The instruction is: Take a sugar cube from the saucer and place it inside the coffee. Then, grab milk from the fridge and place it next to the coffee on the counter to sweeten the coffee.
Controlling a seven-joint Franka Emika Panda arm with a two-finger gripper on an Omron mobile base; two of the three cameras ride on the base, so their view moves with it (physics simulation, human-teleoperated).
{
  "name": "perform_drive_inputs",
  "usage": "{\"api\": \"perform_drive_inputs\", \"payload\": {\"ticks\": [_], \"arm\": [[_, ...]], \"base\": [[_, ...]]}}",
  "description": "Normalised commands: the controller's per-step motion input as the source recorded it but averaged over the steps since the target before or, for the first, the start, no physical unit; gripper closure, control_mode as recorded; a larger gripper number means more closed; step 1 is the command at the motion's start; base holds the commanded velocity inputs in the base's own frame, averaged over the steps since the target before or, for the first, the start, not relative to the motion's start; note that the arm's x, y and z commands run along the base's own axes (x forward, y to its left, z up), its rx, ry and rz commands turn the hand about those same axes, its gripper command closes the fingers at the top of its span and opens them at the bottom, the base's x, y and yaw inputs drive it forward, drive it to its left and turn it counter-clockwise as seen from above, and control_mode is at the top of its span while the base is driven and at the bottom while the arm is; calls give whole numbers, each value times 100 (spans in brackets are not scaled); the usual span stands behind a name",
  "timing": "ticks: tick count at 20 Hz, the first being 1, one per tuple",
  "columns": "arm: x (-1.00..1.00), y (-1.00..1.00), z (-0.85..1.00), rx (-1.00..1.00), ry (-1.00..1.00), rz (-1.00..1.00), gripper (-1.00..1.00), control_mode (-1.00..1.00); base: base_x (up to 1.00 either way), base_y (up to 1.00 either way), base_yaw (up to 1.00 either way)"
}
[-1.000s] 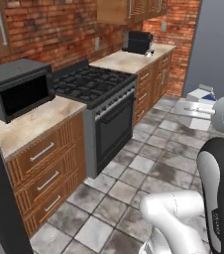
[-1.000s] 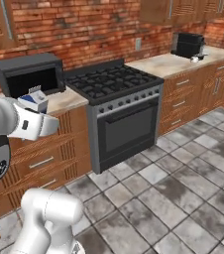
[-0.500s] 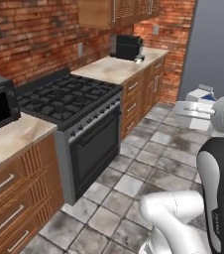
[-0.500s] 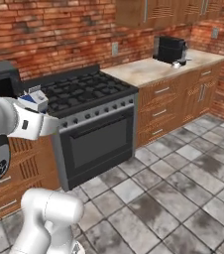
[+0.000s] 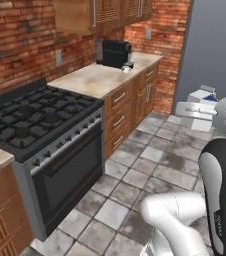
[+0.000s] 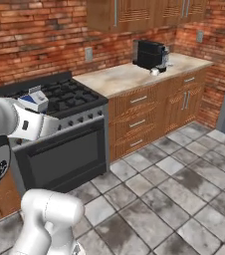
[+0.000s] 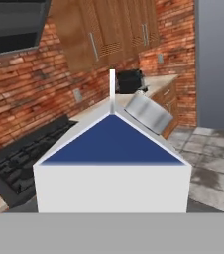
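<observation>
The claw [image 5: 201, 106] is sitting high above the tiled floor [image 5: 150, 175], and it is clenched around the milk [image 5: 201, 100], a small white carton with a gabled top. In the right base view the same carton [image 6: 33, 98] is showing at the end of the white arm, in front of the black stove [image 6: 59, 97], with its blue part visible on top. In the hand view the milk [image 7: 112, 163] is very close to the camera, with a blue sloped face and a white ridge pointing up, and a round silver cap [image 7: 148, 113] on its slope. The fingertips are hidden behind the carton, so I cannot tell how they are touching it. Farther away, the surface [image 5: 102, 77] of beige stone is lying over brown wooden drawers [image 5: 120, 117], between the stove and the brick corner. On it the black coffee machine [image 5: 113, 52] is standing near the wall, and the coffee [image 5: 126, 69], a small white cup, is sitting just beside it. The cup [image 6: 155, 71] is too small to show its saucer clearly. Wooden cabinets [image 6: 134, 12] are hanging above.
</observation>
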Motion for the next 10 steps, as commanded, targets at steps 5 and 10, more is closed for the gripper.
{"api": "perform_drive_inputs", "payload": {"ticks": [5,10], "arm": [[0,0,0,0,0,0,100,100],[0,0,0,0,0,0,100,100]], "base": [[100,-71,0],[100,-60,0]]}}
